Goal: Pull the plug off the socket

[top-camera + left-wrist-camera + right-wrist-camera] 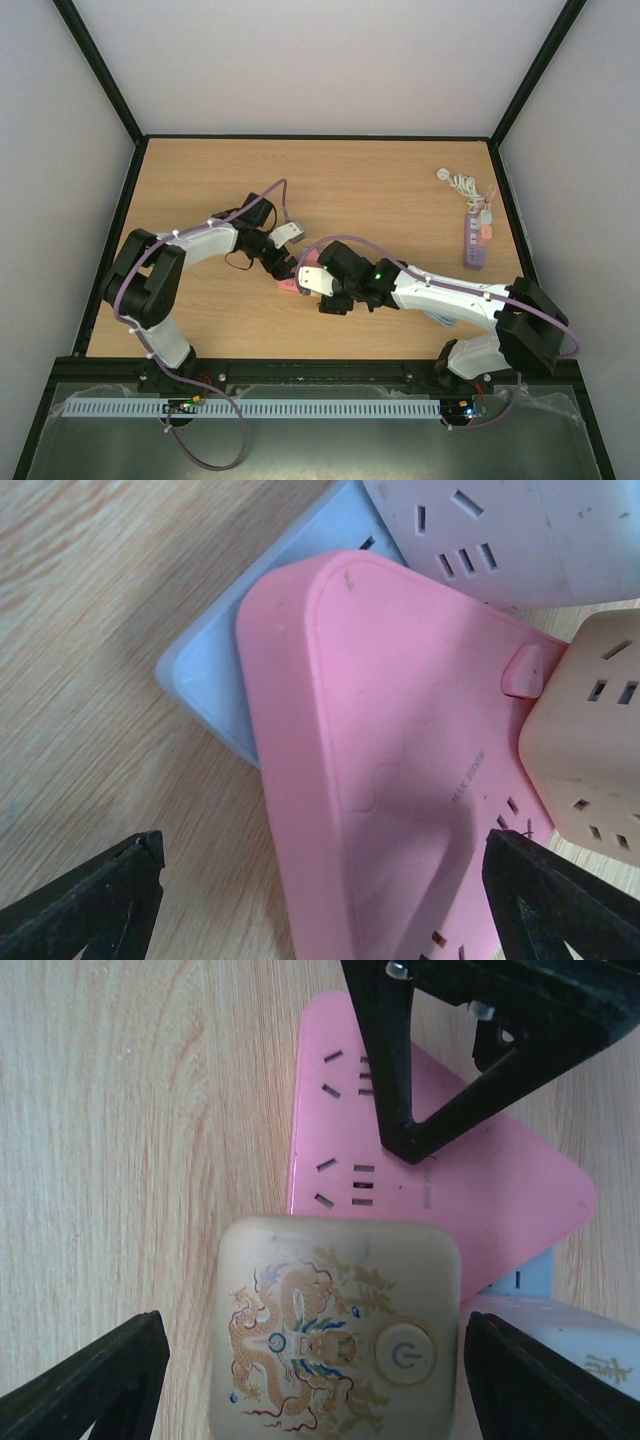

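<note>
Plug: beige rounded cube adapter with a dragon emblem and a power button on its top face; apparently seated at one end of the socket, mid-table.
Socket: flat pink plastic power strip with rounded corners, lying partly on a grey-blue slab on the wooden table.
Right gripper: fingers apart, flanking the cube; no clamp visible.
Left gripper: fingers apart, straddling the strip; contact cannot be told.
Risk 1: the strip rises with the cube, should nothing pin it down.
Risk 2: the pads slide off the cube's smooth, rounded sides under a weak or high grip.
Risk 3: the strip rocks or skids on the slab beneath, tilting the pull.
Risk 4: the two grippers, working close together, knock one another.
</note>
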`<state>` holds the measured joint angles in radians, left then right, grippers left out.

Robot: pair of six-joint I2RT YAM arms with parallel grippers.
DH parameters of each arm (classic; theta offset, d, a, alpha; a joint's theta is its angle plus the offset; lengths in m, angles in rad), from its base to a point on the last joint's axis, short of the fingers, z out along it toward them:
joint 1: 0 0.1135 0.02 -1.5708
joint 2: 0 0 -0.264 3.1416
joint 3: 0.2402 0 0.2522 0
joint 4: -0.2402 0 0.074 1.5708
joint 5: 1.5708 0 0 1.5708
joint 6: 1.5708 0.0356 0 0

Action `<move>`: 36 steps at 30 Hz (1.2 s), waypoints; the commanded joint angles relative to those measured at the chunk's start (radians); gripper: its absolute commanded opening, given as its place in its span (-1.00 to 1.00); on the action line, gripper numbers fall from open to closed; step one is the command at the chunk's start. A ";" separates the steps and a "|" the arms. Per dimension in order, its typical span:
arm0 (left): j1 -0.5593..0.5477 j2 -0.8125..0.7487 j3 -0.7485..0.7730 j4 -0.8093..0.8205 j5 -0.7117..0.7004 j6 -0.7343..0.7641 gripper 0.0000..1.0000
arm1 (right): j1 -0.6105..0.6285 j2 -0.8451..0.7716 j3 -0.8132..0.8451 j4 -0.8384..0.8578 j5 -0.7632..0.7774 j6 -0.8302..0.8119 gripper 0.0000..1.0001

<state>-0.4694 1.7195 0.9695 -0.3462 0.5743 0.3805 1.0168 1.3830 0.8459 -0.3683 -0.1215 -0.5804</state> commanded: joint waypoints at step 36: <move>-0.070 0.153 0.015 0.035 -0.194 -0.027 0.78 | 0.023 -0.002 0.038 0.037 0.017 0.001 -0.52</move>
<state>-0.5274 1.8023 1.0000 -0.3202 0.5861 0.3466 1.0256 1.4380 0.8368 -0.3328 -0.0395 -0.5777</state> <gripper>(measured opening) 0.888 0.563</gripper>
